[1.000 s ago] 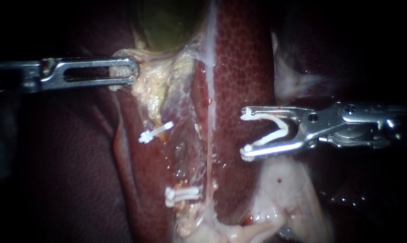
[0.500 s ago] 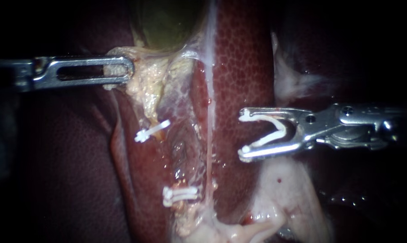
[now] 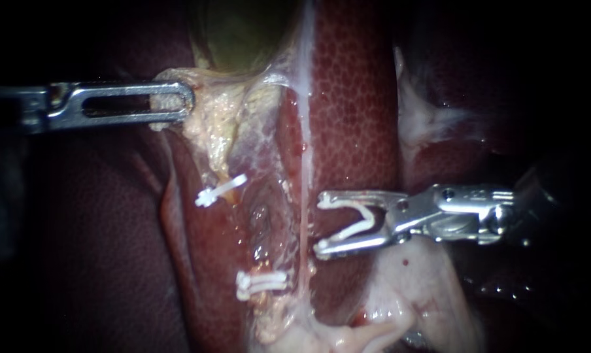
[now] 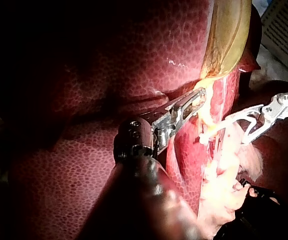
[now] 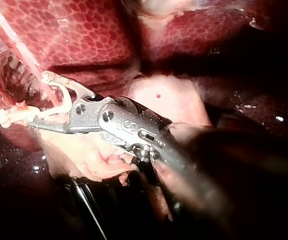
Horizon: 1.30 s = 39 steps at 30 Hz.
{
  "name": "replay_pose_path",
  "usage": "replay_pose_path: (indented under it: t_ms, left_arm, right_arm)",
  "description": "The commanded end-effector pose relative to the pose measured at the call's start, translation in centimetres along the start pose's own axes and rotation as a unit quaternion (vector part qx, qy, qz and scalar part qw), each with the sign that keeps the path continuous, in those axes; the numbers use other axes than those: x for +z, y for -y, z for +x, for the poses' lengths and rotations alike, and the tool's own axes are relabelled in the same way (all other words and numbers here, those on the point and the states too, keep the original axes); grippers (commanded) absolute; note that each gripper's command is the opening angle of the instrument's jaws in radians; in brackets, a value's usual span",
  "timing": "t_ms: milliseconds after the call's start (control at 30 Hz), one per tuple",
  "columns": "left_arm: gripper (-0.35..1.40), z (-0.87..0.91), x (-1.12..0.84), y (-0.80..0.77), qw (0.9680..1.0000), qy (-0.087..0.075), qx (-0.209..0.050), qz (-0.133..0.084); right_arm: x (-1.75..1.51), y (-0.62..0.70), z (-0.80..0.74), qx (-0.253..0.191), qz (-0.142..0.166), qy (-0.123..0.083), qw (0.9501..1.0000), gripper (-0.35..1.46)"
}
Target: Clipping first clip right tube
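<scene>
The right tube is a thin pale strand running down the liver. My right instrument comes in from the right, its jaws wide apart and holding an open white clip from both sides. The jaw tips lie just right of the tube, close to it. In the right wrist view the tube runs toward the gap of my right instrument. My left instrument is shut on pale tissue at the neck of the gallbladder, as the left wrist view shows for this left instrument.
Three white clips sit shut on the left tube, an upper clip and two lower clips side by side. Pale fatty tissue lies under my right instrument. Dark liver fills the left side.
My right instrument has moved left and down with its clip, bringing the tips up beside the right tube. My left instrument shifted slightly left early on, then held still.
</scene>
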Motion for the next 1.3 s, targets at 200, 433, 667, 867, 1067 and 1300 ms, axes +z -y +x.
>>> replay_pose_path:
  t_ms: [200, 433, 667, 867, 1067, 1300]
  left_arm:
    - [-0.35, 0.0, 0.0, 0.0, 1.0, 0.0, 0.0, 0.0]
    - [-0.35, 0.01, 0.0, 0.0, 1.0, 0.0, 0.0, 0.0]
    - [-0.35, 0.01, 0.0, 0.0, 1.0, 0.0, 0.0, 0.0]
    - [-0.35, 0.01, 0.0, 0.0, 1.0, 0.0, 0.0, 0.0]
    - [-0.35, 0.01, 0.0, 0.0, 1.0, 0.0, 0.0, 0.0]
    - [-0.35, 0.01, 0.0, 0.0, 1.0, 0.0, 0.0, 0.0]
  right_arm:
    - [0.32, -0.06, -0.28, 0.019, 0.019, 0.006, 0.9996, 0.6]
    - [0.63, -0.02, -0.37, 0.053, 0.041, -0.001, 0.9977, 0.6]
    - [0.7, -0.03, -0.33, 0.086, 0.069, -0.042, 0.993, 0.58]
    - [0.72, -0.04, -0.32, 0.101, 0.078, -0.054, 0.9904, 0.55]
    - [0.68, -0.06, -0.34, 0.103, 0.079, -0.054, 0.99, 0.49]
    - [0.6, -0.1, -0.39, 0.117, 0.082, -0.052, 0.9884, 0.32]
